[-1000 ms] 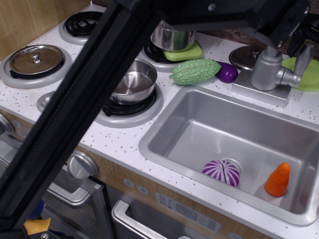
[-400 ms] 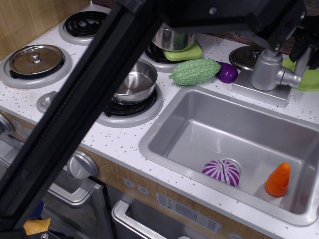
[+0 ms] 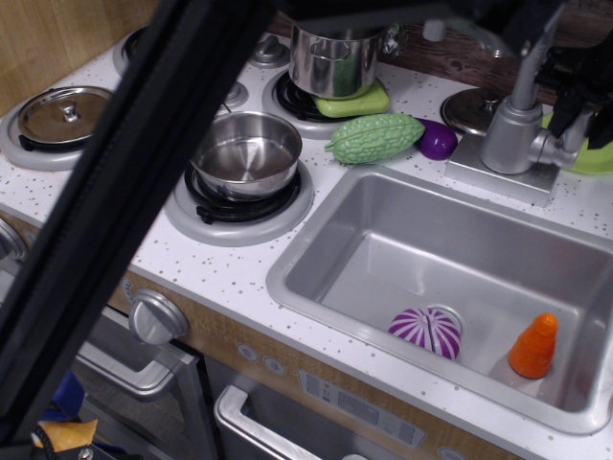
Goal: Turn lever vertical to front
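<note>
The lever point(image 3: 576, 130) is a short silver-grey paddle on the right side of the faucet's cylindrical body point(image 3: 506, 134), standing roughly upright at the back right of the counter. My gripper point(image 3: 582, 107) has come down over it. Its black fingers point(image 3: 561, 88) hang just above the paddle, which is still mostly visible. I cannot tell whether they press on it. The thin spout pipe point(image 3: 528, 67) rises from the faucet body.
The sink point(image 3: 287, 278) holds a purple-and-white ball point(image 3: 425, 332) and an orange cone point(image 3: 534, 346). A green gourd point(image 3: 375, 137) and a purple eggplant point(image 3: 439, 140) lie left of the faucet. A pan point(image 3: 243, 153), a pot point(image 3: 333, 59) and a lid point(image 3: 67, 113) sit on the stove. My dark arm point(image 3: 124, 211) crosses the left.
My gripper has come down from above the faucet towards the lever, which stood free a second ago and now lies just below the fingers. The arm has swung left, uncovering the pan and pot.
</note>
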